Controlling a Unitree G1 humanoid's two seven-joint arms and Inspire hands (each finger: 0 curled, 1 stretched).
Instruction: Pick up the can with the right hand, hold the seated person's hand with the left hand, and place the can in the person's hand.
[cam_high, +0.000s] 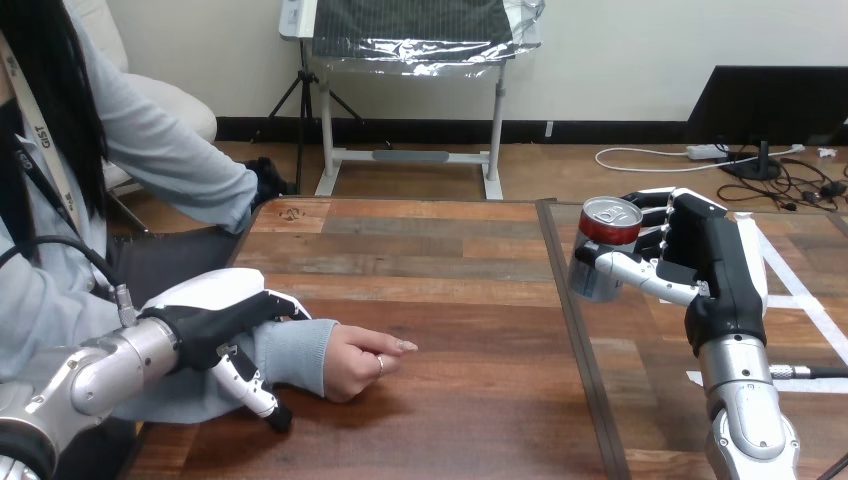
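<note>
Well to the right of the person's hand (360, 360), which rests on the brown wooden plank table (450, 260), the robot's right hand (700, 262) grasps an upright silver metal can with a red band near its top (605, 250), fingers and thumb curled around it. Just left of the person's hand, the left hand (215, 322) is open around the grey-sleeved wrist, fingers over, thumb alongside.

A pale wall (620, 45) with a dark skirting board (600, 130) spans the top of the frame above a wood floor (580, 178). At upper centre a white stand (497, 110) carries a foil-wrapped panel (410, 25), with a tripod (299, 100) at its left. A dark monitor (765, 100) sits upper right. The wooden worktop (450, 260) fills the lower frame.
</note>
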